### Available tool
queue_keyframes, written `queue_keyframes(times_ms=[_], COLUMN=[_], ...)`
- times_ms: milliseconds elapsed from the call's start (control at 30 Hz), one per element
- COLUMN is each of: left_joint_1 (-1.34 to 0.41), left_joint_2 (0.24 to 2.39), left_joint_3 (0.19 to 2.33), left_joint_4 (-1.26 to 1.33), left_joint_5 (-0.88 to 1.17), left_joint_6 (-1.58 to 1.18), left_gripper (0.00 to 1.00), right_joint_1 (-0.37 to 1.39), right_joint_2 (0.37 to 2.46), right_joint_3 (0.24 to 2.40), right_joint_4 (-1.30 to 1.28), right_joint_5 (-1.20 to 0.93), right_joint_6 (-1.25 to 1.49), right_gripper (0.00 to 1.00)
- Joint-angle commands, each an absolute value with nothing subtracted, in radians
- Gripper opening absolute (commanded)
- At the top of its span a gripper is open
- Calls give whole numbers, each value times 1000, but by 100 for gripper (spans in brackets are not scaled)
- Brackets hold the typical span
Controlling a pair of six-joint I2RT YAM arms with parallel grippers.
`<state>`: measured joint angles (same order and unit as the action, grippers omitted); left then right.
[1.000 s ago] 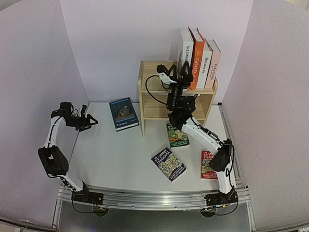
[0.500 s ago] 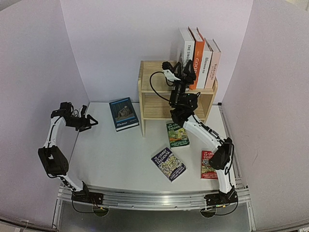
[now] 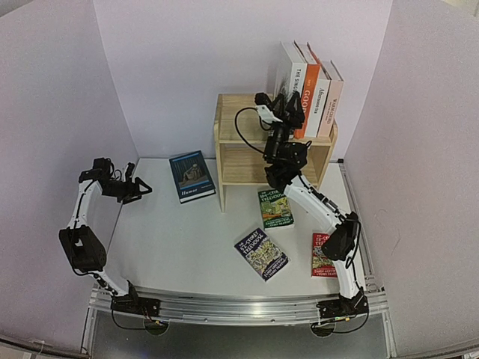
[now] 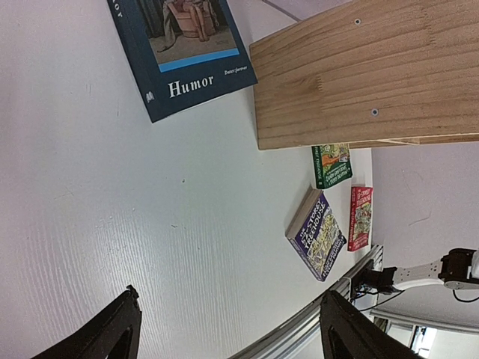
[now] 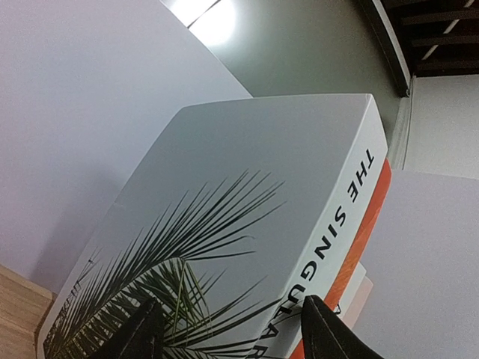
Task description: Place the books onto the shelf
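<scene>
White book straddled by right pincer, grip unclear; left pincer spread wide.

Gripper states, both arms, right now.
Left gripper: open, holding nothing.
Right gripper: open, jaws apart at the cover of the white book; no grip seen.
</scene>
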<state>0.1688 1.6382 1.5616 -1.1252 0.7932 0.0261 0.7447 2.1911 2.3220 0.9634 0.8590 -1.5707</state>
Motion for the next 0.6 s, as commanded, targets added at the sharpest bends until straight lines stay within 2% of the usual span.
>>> queue_keyframes(times_ms=[0,433,567], left_joint_1=[164,165,164], left_joint_2=[1637,1642,1644], left_joint_3=[1563,1569,1571], left_joint_4=[-1133,-1133,-1133], left_joint_5=[808,809,808], left_joint_6=[40,40,40], left_gripper=[82,82,82], right_joint_1=[728,706,706], right_joint_2=[2216,2216,2207], right_joint_3=[2373,2372,2364], right_joint_4=[985,946,942], right_joint_5=[884,880,882], right_joint_6=[-1556,-1528,-1530], right_gripper=[60,60,64])
